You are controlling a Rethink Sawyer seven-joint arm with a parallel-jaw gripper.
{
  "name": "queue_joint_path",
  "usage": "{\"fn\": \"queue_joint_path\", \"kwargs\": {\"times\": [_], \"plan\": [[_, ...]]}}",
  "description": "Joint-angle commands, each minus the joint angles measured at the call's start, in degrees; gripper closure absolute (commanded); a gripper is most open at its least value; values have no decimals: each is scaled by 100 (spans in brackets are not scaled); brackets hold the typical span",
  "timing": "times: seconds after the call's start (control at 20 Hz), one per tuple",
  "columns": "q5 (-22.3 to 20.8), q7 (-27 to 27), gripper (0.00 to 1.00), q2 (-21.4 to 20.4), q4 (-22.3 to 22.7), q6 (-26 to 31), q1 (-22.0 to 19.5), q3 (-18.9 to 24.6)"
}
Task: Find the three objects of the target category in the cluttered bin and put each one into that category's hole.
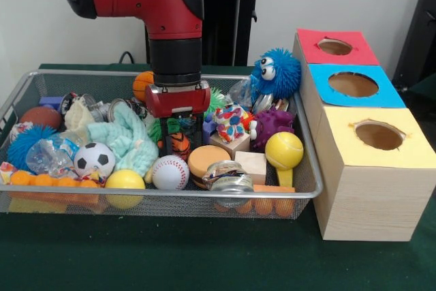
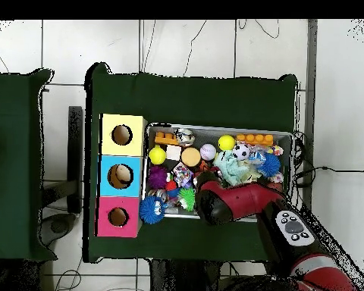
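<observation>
The silver wire-mesh bin [image 1: 204,194] lies on the green table, full of toys; it also shows in the overhead view [image 2: 215,126]. My gripper [image 1: 182,148] hangs down at a slant from the red arm [image 2: 230,201] into the bin's middle. It is low among the toys, right over the orange tiger with black stripes [image 1: 179,145], which shows just below the red gripper body. The arm hides most of the gripper and part of the tiger in the overhead view. I cannot pick out the tan-orange bear. The red-topped round hole [image 1: 334,47] [image 2: 118,217] is on the farthest box beside the bin.
A blue-topped hole [image 1: 353,84] and a yellow-topped hole [image 1: 379,134] sit on the same row of boxes. A blue spiky googly-eyed ball [image 1: 276,73] rests on the bin's far corner by the red box. A pale teal plush [image 1: 272,126], balls, cans and blocks crowd round the gripper.
</observation>
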Motion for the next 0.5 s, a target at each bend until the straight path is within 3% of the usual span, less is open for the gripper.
{"fn": "queue_joint_path", "kwargs": {"times": [0.05,0.5], "plan": [[-202,449,0,283,-487,-156,446,-278],[-27,497,0,-199,-77,186,535,-400]]}}
